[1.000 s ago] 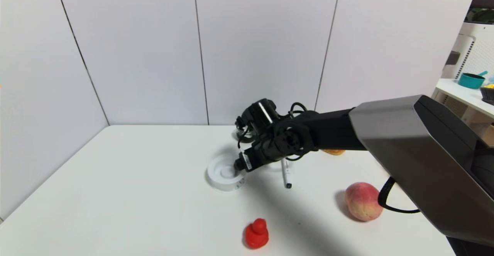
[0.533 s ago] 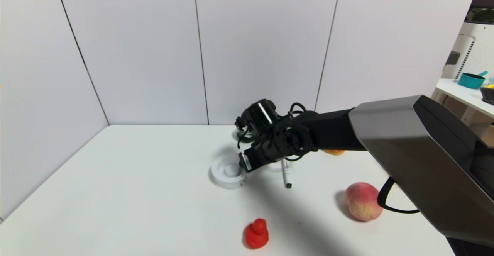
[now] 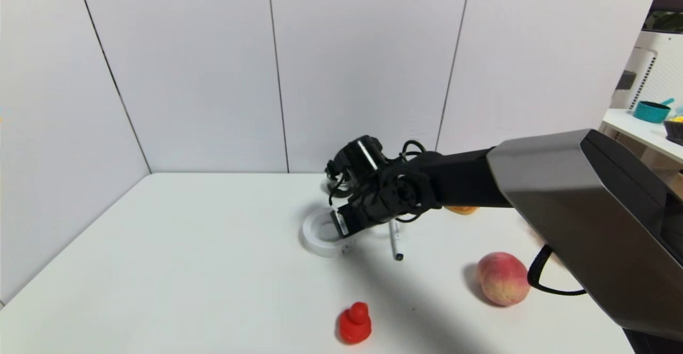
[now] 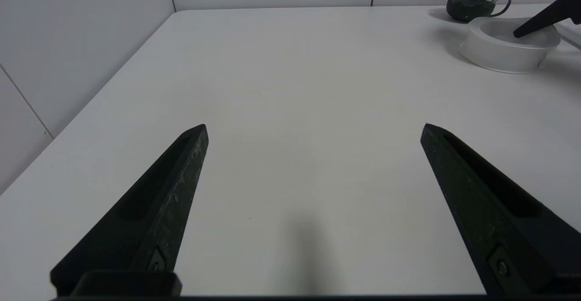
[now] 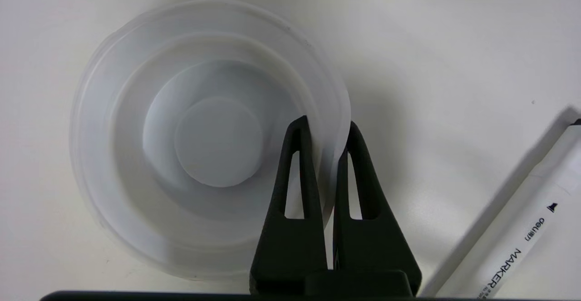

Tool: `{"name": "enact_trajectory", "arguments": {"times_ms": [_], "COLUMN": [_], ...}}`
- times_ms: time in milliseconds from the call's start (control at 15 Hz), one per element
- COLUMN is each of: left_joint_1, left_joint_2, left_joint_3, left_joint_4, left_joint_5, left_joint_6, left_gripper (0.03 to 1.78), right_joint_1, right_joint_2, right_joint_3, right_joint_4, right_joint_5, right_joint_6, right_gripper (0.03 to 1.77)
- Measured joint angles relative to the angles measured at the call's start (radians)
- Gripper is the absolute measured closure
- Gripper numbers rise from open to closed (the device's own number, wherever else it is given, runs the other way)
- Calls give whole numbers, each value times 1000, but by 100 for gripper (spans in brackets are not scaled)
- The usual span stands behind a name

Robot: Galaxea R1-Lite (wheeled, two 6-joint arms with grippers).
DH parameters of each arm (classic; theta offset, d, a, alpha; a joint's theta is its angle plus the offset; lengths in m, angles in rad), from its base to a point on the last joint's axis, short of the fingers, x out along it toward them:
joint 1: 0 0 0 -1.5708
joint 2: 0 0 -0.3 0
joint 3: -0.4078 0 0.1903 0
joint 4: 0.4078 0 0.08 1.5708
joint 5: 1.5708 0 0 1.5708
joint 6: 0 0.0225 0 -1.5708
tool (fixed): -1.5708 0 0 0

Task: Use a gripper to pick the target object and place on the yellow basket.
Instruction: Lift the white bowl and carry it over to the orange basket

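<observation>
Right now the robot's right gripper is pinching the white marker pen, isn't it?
Not the pen. The right gripper is shut on the rim of the round white case, as the right wrist view shows. The marker pen lies untouched beside it.

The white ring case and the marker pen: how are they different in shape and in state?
The white ring case is round and flat with a raised centre disc; the marker pen is long and thin. The right end effector pinches the case's rim; the pen lies free on the table. Both are white.
</observation>
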Motion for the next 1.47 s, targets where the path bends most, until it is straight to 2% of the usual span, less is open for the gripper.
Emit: {"name": "enact_trajectory", "arguments": {"times_ms": [333, 667, 800, 1000, 1200, 1467], "left_joint_1": [0, 0, 0, 0, 0, 0], "left_joint_2": [0, 0, 0, 0, 0, 0], "left_joint_3": [0, 0, 0, 0, 0, 0], "left_joint_4": [0, 0, 0, 0, 0, 0], "left_joint_5": [0, 0, 0, 0, 0, 0], "left_joint_6": [0, 0, 0, 0, 0, 0], "left_gripper": [12, 12, 12, 12, 12, 12], "right_joint_1": [-14, -70, -156, -338, -528, -770], "right_joint_2": [-74, -262, -353, -461, -530, -570], "right_joint_3": [1, 0, 0, 13, 46, 188], "right_joint_4": [31, 92, 96, 97, 96, 93], "right_joint_5": [-1, 2, -1, 3, 4, 12], "right_joint_6": [5, 4, -32, -142, -173, -235], "right_gripper": [169, 169, 169, 169, 169, 169]}}
